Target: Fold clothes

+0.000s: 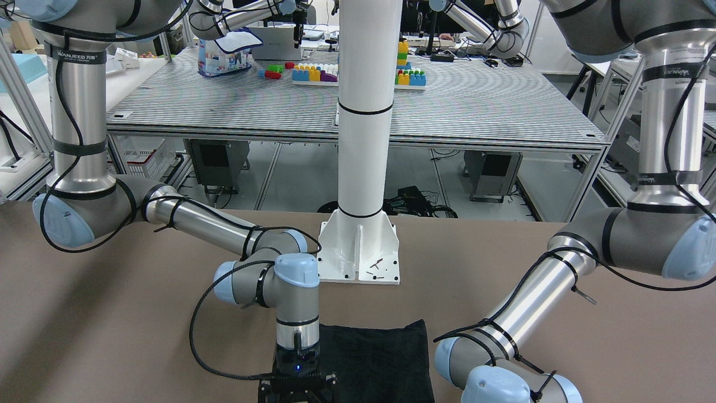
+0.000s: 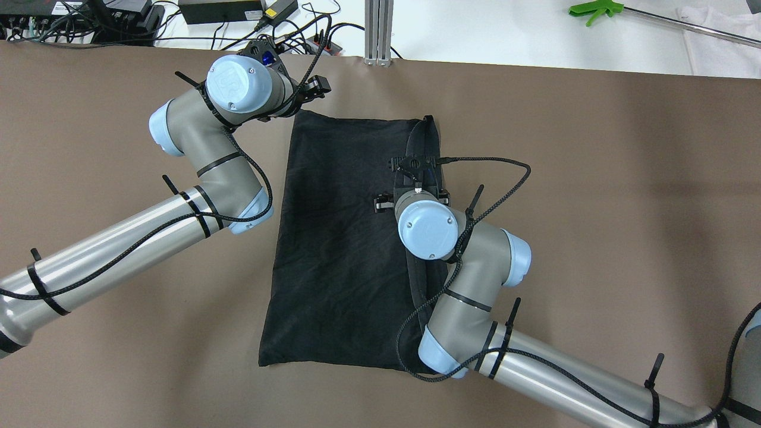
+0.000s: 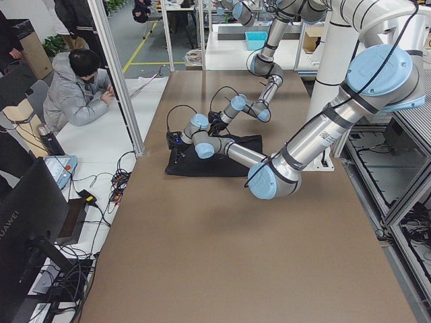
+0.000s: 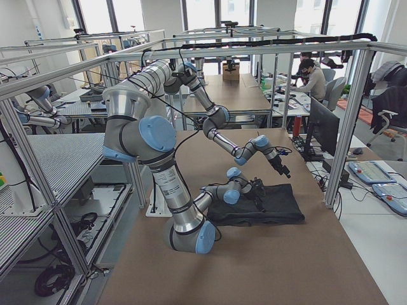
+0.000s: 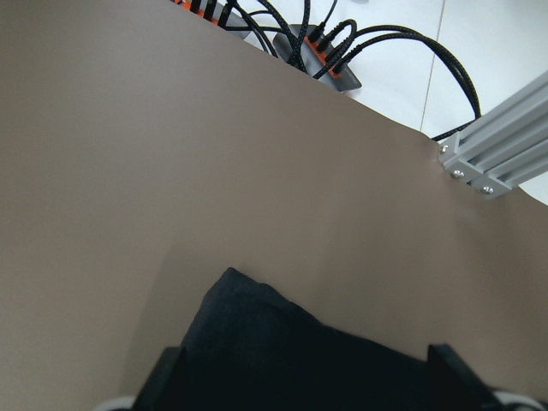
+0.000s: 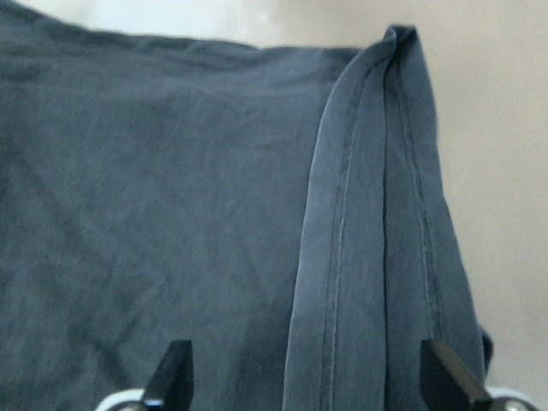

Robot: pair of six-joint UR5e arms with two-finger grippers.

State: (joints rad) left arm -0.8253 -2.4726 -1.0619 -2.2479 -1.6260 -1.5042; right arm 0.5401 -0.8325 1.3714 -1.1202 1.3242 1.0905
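Note:
The black cloth (image 2: 339, 238) lies flat on the brown table, long side running away from me. It also shows in the front view (image 1: 380, 358). A narrow hemmed strip (image 2: 427, 134) is folded over along its right edge, seen up close in the right wrist view (image 6: 377, 214). My left gripper (image 2: 312, 89) is open well above the cloth's far left corner (image 5: 248, 317). My right gripper (image 2: 416, 169) is open and empty, hovering over the cloth (image 6: 154, 197) next to the folded strip.
The white pillar's base plate (image 1: 361, 252) stands at the table's robot-side edge. A power strip with cables (image 5: 325, 60) and an aluminium post (image 2: 379, 30) lie just past the far edge. A person (image 3: 77, 87) sits beyond that edge.

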